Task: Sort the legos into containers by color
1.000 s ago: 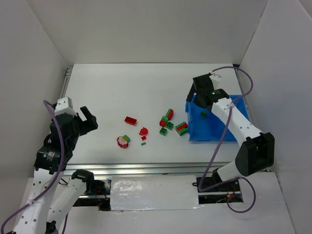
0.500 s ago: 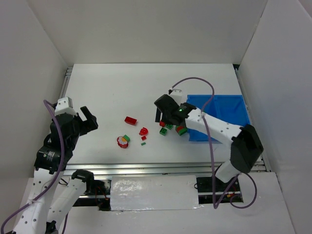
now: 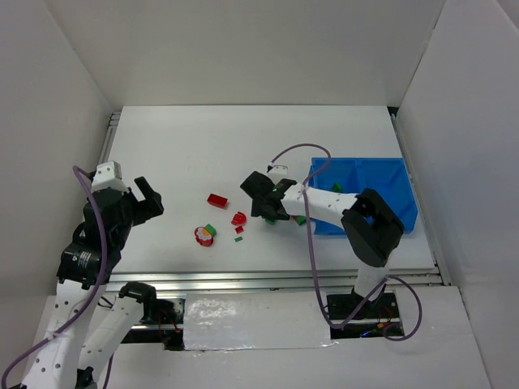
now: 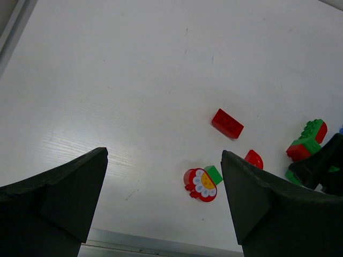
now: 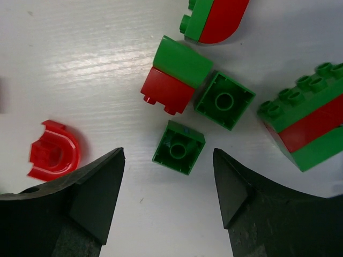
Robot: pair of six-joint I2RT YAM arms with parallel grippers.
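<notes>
The right gripper (image 5: 167, 160) hangs part-open, its matte black fingers straddling a glossy square green brick (image 5: 178, 147) without touching it. The brick lies hollow side up on the white table (image 5: 96, 64). The left gripper (image 4: 163, 176) gapes wide and empty. The blue plastic bin (image 3: 393, 177) sits to the brick's right.

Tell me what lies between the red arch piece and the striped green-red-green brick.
A small green square brick lies there, underside up; the right wrist view shows it.
</notes>
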